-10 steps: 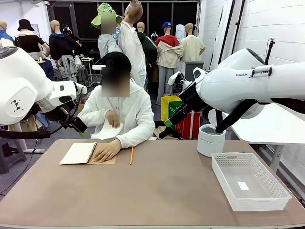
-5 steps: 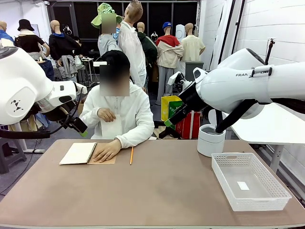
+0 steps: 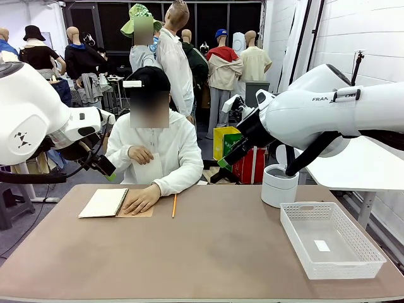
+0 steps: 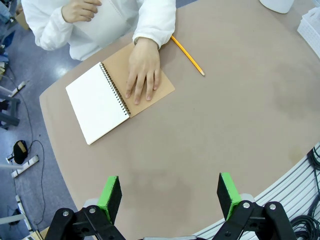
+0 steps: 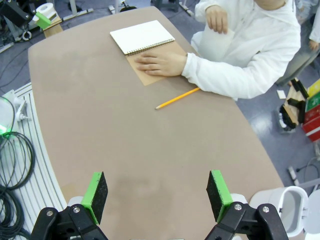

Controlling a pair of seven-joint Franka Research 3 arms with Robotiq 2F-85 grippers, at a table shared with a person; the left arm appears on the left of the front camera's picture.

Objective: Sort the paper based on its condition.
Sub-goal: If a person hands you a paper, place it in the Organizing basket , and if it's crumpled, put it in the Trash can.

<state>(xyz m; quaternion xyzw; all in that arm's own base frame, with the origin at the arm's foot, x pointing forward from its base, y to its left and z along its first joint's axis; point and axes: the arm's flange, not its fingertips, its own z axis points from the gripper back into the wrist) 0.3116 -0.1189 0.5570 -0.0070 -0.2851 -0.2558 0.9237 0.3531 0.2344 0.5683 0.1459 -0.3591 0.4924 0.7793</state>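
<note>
Front view carried a readable piece of lettering: black capitals "FRAN" on the white shell of the right arm point(image 3: 328, 107), with the rest of the word hidden. The left arm point(image 3: 25, 120) bore a small dark emblem without legible letters. No print could be made out on the thin white sheet of paper point(image 3: 148, 172), which the person at the far side of the table held up against a white top with one hand point(image 3: 140, 153), above the table edge. It looked plain and blank; against the white clothing its edges and any creases were hard to tell. The person's other hand point(image 3: 140, 199) lay flat on the brown card cover of an open spiral-bound notebook point(image 3: 103, 202), whose blank white page faced up, with a yellow pencil point(image 3: 174, 206) just beside it on the brown table point(image 3: 208, 252). Near the right arm stood a white plastic mesh basket point(image 3: 291, 228) holding a small white scrap point(image 3: 322, 245), with a white round tub point(image 3: 279, 185) behind it. The left gripper point(image 4: 169, 192) and the right gripper point(image 5: 157, 194) each hung over bare tabletop, green pads spread wide with nothing between them, both well apart from the sheet.
</note>
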